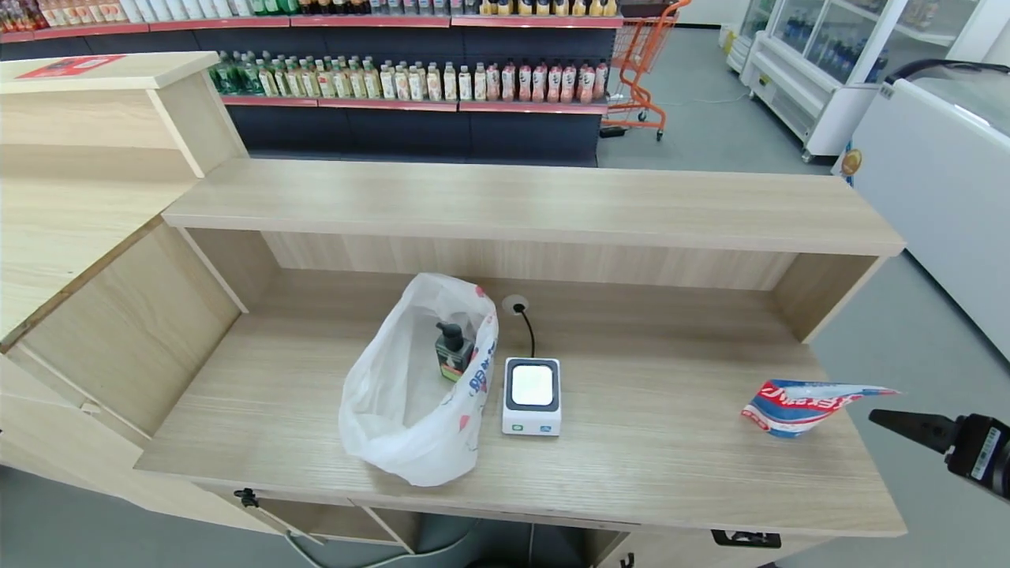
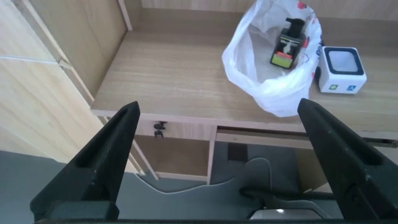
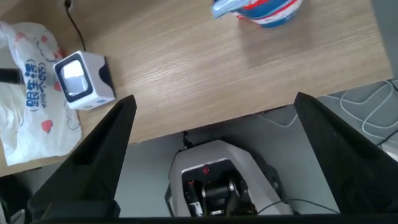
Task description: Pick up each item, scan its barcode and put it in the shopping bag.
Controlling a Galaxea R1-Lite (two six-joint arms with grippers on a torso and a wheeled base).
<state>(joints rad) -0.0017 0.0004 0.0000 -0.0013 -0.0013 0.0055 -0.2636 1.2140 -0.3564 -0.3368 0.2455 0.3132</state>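
Observation:
A white shopping bag (image 1: 410,394) stands open at the counter's middle, with a dark green pump bottle (image 1: 454,351) upright inside it. Just right of the bag sits the white barcode scanner (image 1: 532,394), screen up. A blue, red and white pouch (image 1: 797,404) lies on the counter's right end. My right gripper (image 1: 895,422) hovers beyond the counter's right front, just right of the pouch; its wrist view shows the right gripper (image 3: 214,99) open, with the pouch (image 3: 261,9) and scanner (image 3: 81,79) ahead. My left gripper (image 2: 219,106) is open above the counter's front left, facing the bag (image 2: 267,74).
The wooden counter (image 1: 631,473) has a raised ledge (image 1: 536,201) behind and a side wall (image 1: 126,331) at its left. The scanner's cable (image 1: 527,327) runs to a hole at the back. Drink shelves, an orange cart (image 1: 647,63) and a freezer (image 1: 939,173) stand beyond.

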